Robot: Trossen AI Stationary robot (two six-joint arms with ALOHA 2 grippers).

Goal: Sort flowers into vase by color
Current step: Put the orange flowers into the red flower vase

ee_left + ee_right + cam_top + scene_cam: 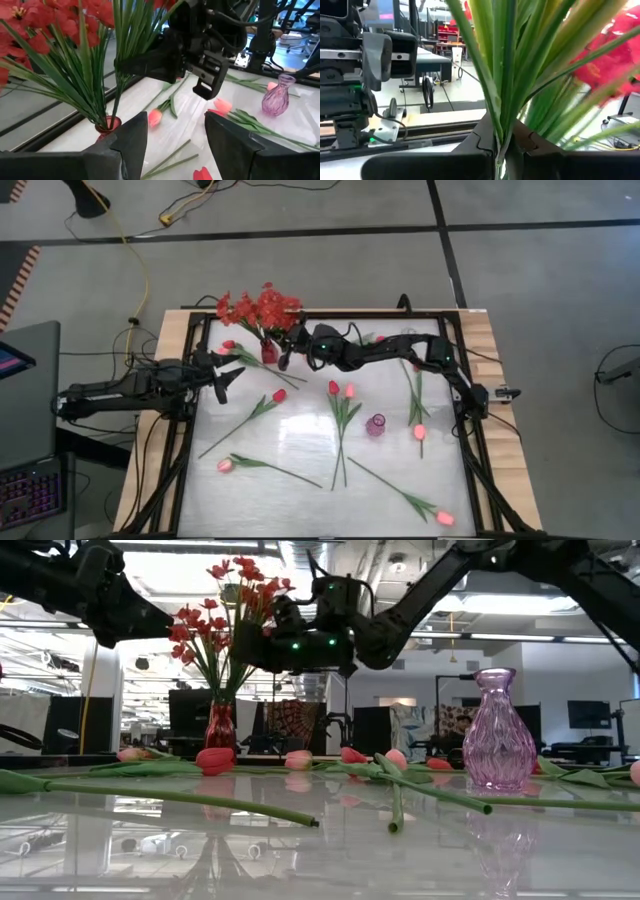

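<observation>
On white table [300, 450], red vase [220, 727] holds red sprays [258, 308]; purple vase [375, 425] empty.

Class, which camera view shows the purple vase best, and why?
The low view: the purple vase stands close, upright and whole, empty. The high view shows only its small top among the tulips. The left wrist view shows it far off. The right wrist view misses it.

The high view looks straight down on the whole surface [300, 450], the low view looks level across it from its edge, each wrist view looks close past its own claw, and all share the red sprays [220, 727].
</observation>
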